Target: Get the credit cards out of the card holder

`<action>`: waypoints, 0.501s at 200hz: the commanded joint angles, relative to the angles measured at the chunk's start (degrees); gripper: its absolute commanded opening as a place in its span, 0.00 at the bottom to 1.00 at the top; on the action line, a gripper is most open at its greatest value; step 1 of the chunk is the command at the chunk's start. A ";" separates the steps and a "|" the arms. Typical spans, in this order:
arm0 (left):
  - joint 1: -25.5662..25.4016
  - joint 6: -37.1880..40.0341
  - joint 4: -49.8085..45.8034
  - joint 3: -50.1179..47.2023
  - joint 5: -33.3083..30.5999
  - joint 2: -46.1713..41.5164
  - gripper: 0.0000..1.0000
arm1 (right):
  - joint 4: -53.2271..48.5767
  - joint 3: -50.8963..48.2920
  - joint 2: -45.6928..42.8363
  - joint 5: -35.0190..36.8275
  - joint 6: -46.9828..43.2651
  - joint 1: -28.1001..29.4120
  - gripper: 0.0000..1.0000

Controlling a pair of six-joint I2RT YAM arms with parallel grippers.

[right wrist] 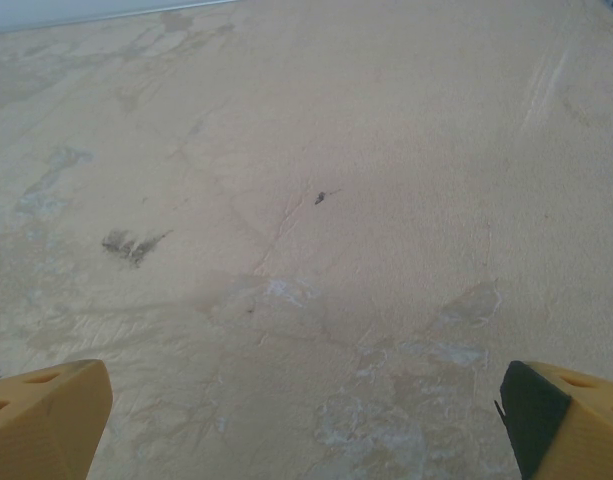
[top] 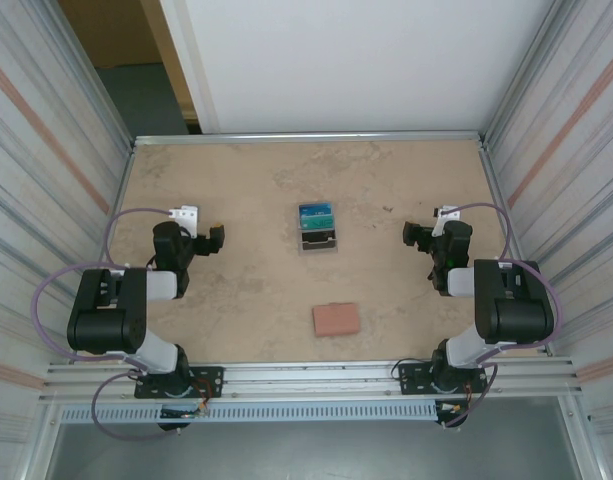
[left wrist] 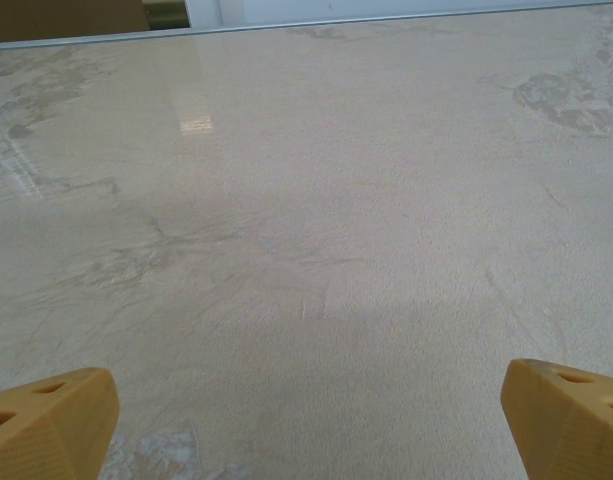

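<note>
Ribbed walls (top: 46, 150) box my tan table (top: 236, 190); overhead shows the card holder (top: 336, 320), wrist views my left gripper (left wrist: 306, 420) and right gripper (right wrist: 306, 420) gaping.

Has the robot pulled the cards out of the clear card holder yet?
Not yet. Done: nothing. The clear card holder lies on the table, its cards showing, with no loose cards beside it. In hand: nothing. The left pincer and right pincer are both open and empty, away from it. Left to do: reach the holder and pull the cards out.
</note>
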 commanded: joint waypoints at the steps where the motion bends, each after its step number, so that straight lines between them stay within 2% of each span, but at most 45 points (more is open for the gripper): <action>1: -0.31 -0.35 0.38 0.48 -0.07 -0.27 0.99 | -0.43 1.42 -0.13 1.00 -0.11 0.04 0.99; 49: -0.31 -0.51 0.44 0.31 -0.24 -0.77 0.99 | -1.63 1.95 -0.56 1.31 0.17 0.00 0.99; 100: -0.33 -0.35 -6.10 0.79 -0.31 -8.18 0.99 | -6.55 4.07 -2.35 1.99 1.77 -1.01 0.99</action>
